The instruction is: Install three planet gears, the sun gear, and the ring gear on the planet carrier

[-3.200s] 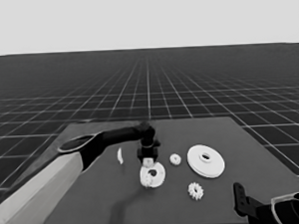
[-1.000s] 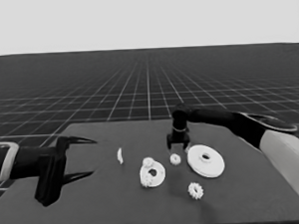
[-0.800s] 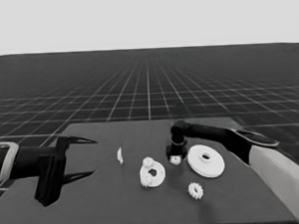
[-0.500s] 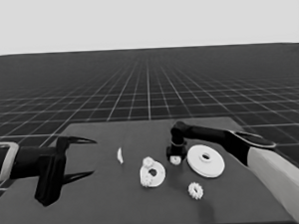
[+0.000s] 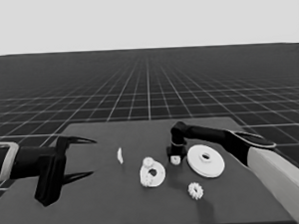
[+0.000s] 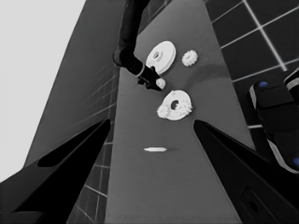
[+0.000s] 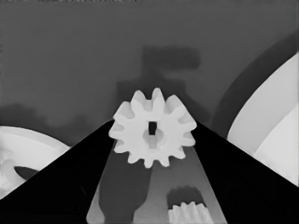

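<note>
The right gripper (image 5: 175,156) is down at the table between the two round parts, and its fingers (image 7: 79,177) press both sides of a small gear (image 7: 152,133). The smaller round part (image 5: 153,175) lies at mid-table with two gears (image 6: 164,111) on it. Just right of the gripper lies the larger round part (image 5: 205,161). Another loose gear (image 5: 195,190) lies nearer the front edge. At the table's left end the left gripper (image 5: 91,157) waits open, holding nothing.
A thin white piece (image 5: 119,155) lies left of the smaller round part. Dark machinery with blue lights (image 6: 275,116) shows past the table's edge in the left wrist view. The right arm's pale forearm (image 5: 277,181) crosses the table's right front corner.
The left arm has left the smaller round part and drawn back to the left end. The right arm came in and lowered its gripper around the small gear, staying there for the last half second.
</note>
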Motion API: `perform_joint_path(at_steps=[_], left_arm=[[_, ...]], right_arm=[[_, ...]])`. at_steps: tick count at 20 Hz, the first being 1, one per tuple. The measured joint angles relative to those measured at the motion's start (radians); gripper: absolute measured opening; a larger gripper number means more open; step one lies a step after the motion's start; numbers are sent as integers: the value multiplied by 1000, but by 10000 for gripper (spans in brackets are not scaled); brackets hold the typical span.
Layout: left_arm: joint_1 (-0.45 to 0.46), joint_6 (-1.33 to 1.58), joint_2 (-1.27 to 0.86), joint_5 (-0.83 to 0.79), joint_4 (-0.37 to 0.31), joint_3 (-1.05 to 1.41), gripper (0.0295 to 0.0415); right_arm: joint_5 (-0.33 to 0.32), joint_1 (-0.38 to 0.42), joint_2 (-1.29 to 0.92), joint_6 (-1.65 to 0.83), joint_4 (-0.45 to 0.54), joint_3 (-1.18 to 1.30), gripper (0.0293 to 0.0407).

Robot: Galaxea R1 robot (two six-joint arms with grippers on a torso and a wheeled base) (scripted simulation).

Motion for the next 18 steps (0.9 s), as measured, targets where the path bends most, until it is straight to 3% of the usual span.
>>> perform_joint_path(at_steps=[2, 5, 10, 13, 18], left_arm=[[0, 0, 0, 0, 0, 0, 385], [0, 0, 0, 0, 0, 0, 385], [0, 0, 0, 0, 0, 0, 385], [0, 0, 0, 0, 0, 0, 385], [0, 0, 0, 0, 0, 0, 385]], right_arm=[[-83, 107, -55, 69, 78, 141, 312], [-111, 163, -63, 80, 123, 164, 312], [-116, 174, -63, 81, 134, 165, 312], [-151, 155, -8, 365, 98, 399, 312], [-161, 151, 21, 423, 91, 426, 312]])
